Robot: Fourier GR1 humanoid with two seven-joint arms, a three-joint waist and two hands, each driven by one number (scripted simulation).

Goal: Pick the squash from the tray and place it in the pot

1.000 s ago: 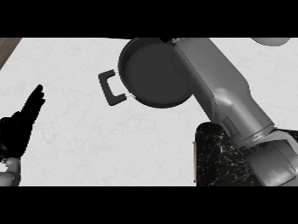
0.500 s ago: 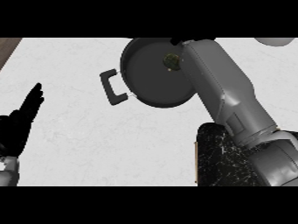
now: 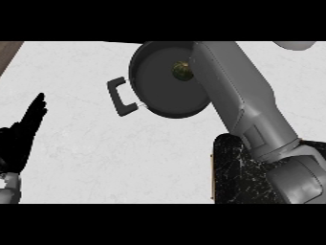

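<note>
Small round green-and-tan squash [image 3: 182,71] lies inside the dark grey round metal pot [image 3: 158,93], toward the pot's far right side, just beside the grey right forearm [image 3: 239,95] that crosses over the rim there. Whether the squash rests on the pot floor or is held just above it: cannot tell, the forearm covers that edge.

Right hand: hidden beyond the forearm, not visible in the head view, so its opening and whether it has hold of the squash cannot be told.

Pot has a black loop handle [image 3: 121,97] on its left side and sits on the white marbled counter [image 3: 109,153]. Black speckled tray [image 3: 239,172] lies at lower right, partly under the right arm; no squash shows on its visible part.

Left hand [image 3: 17,141] rests open at the view's left edge, fingers straight and pointing up, holding nothing, well apart from the pot.

Judgement: placing step is at or near its end, since the squash is already within the pot. Next move likely calls for confirming release, then lifting the right arm clear of the rim without knocking the pot or its handle
</note>
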